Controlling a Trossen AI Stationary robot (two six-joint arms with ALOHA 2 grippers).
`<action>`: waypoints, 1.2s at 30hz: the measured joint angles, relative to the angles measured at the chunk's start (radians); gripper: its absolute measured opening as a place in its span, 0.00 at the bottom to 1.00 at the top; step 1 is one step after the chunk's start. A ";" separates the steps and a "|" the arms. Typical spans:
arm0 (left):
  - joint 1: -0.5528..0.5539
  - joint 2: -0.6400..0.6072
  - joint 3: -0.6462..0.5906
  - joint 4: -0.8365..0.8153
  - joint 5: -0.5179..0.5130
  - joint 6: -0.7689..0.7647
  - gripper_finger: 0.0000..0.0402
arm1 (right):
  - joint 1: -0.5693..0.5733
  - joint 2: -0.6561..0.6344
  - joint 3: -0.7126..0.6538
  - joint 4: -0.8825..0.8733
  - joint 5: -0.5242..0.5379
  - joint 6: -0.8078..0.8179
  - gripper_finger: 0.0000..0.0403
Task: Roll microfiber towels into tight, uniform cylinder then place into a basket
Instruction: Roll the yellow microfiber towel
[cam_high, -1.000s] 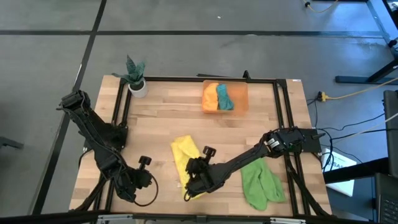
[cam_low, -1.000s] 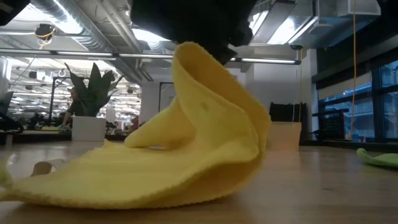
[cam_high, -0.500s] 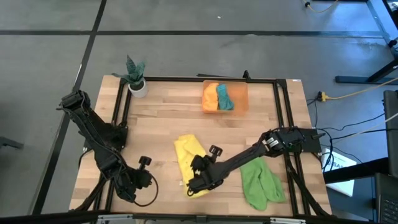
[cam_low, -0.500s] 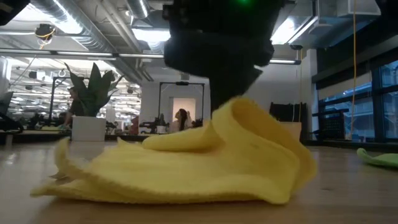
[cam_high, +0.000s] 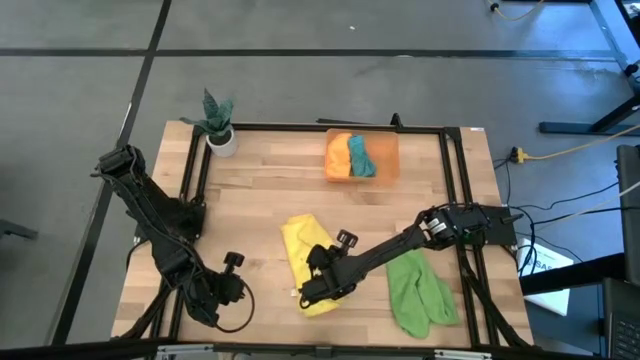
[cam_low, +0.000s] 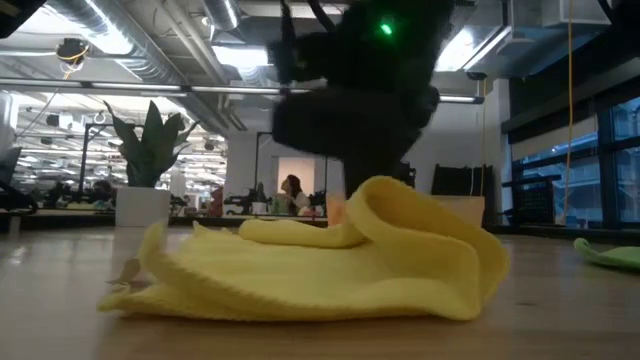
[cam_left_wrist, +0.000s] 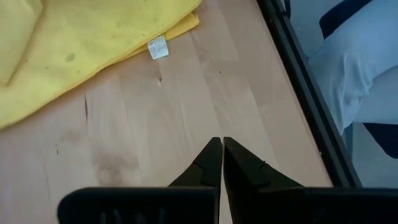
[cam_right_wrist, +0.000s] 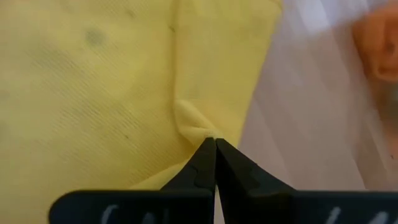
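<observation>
The yellow towel (cam_high: 298, 240) lies on the table's near middle, folded over on itself, and bulges up at one side in the low view (cam_low: 420, 240). My right gripper (cam_high: 318, 268) is over it, shut on a pucker of its cloth (cam_right_wrist: 214, 144). My left gripper (cam_high: 232, 290) is shut and empty near the table's near left corner (cam_left_wrist: 221, 146), with the towel's tagged corner (cam_left_wrist: 157, 47) ahead of it. The light green towel (cam_high: 418, 290) lies crumpled at the near right. The orange basket (cam_high: 390, 150) at the far middle holds the orange towel (cam_high: 338, 155) and the teal towel (cam_high: 360, 155). My right gripper pinches a small raised fold of the yellow towel (cam_right_wrist: 194, 126) between its two fingertips. It comes from above, slanting toward the table's far side. The rest of the towel lies slack on the table, its upper layer humped beside the fingers (cam_low: 400, 200).
A white pot with a green plant (cam_high: 218, 125) stands at the far left corner. A black frame (cam_high: 300, 128) runs around the table's edges. Bare wood lies between the yellow towel and the basket.
My right gripper has gone down and a little toward the table's right edge, holding the yellow towel's raised part. That part has come down from standing high and now lies folded over the rest. The towel's left edge has been drawn toward the right.
</observation>
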 joint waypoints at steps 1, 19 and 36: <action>0.000 0.000 0.000 0.000 0.000 0.000 0.02 | 0.001 0.000 0.010 0.011 0.000 -0.012 0.02; 0.022 0.000 0.000 -0.001 0.000 0.000 0.02 | -0.028 -0.001 0.064 0.383 -0.130 -0.173 0.02; 0.022 0.000 0.000 -0.001 0.000 -0.001 0.02 | -0.048 0.000 0.049 0.479 -0.194 -0.163 0.02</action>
